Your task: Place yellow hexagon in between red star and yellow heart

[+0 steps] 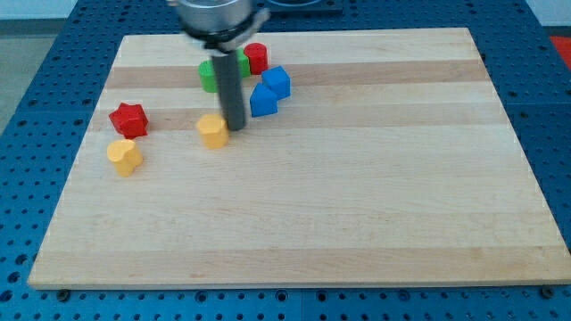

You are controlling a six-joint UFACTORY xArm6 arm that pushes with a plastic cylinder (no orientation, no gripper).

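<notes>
The yellow hexagon [212, 130] lies on the wooden board left of centre. My tip [236, 127] stands just to its right, touching or nearly touching its right side. The red star [128, 119] lies near the board's left edge. The yellow heart [125, 157] lies just below the star. The hexagon is about a hand's width to the right of both.
A green block [210, 77], partly hidden behind the rod, and a red cylinder [256, 58] lie near the view's top. Two blue blocks [277, 81] [262, 100] lie just right of the rod. The board [357, 205] sits on a blue perforated table.
</notes>
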